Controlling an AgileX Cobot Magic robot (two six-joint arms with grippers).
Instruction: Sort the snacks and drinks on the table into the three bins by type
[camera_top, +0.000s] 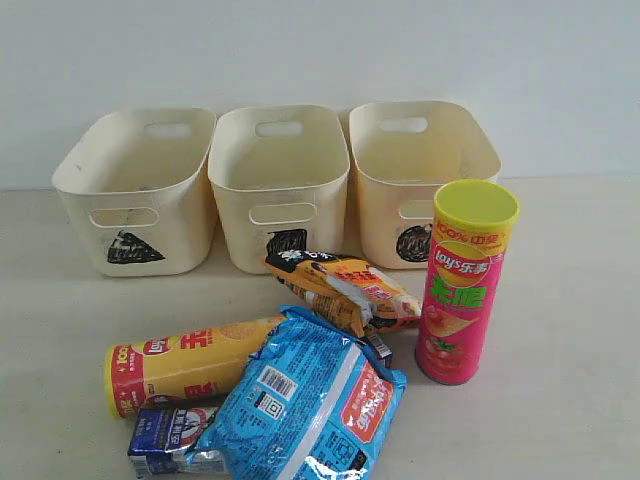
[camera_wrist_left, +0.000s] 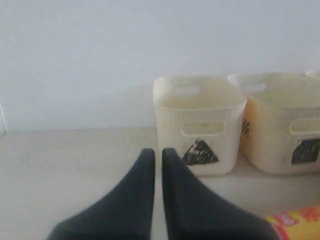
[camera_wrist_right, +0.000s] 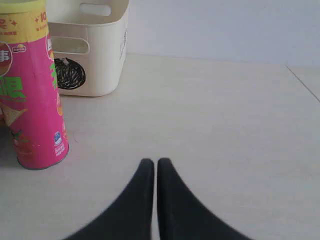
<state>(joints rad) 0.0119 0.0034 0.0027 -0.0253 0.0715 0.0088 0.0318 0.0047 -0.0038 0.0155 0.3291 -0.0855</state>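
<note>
Three cream bins stand in a row at the back: triangle bin (camera_top: 135, 190), square bin (camera_top: 280, 185), circle bin (camera_top: 418, 180). The pink-red chip tube (camera_top: 465, 285) stands upright at the right. The yellow-red tube (camera_top: 185, 362) lies on its side, with the large blue bag (camera_top: 305, 400) overlapping it. An orange bag (camera_top: 340, 288) lies behind. The blue-and-white milk pouch (camera_top: 165, 432) peeks out at the front left. A sliver of the purple carton (camera_top: 379, 345) shows under the bags. My left gripper (camera_wrist_left: 157, 151) is shut and empty, facing the triangle bin (camera_wrist_left: 200, 125). My right gripper (camera_wrist_right: 152, 162) is shut and empty beside the pink tube (camera_wrist_right: 31, 85).
The beige table (camera_top: 560, 400) runs out to the right of the pink tube and to the left of the bins. A pale wall (camera_top: 320, 50) rises right behind the bins. Neither arm shows in the exterior view.
</note>
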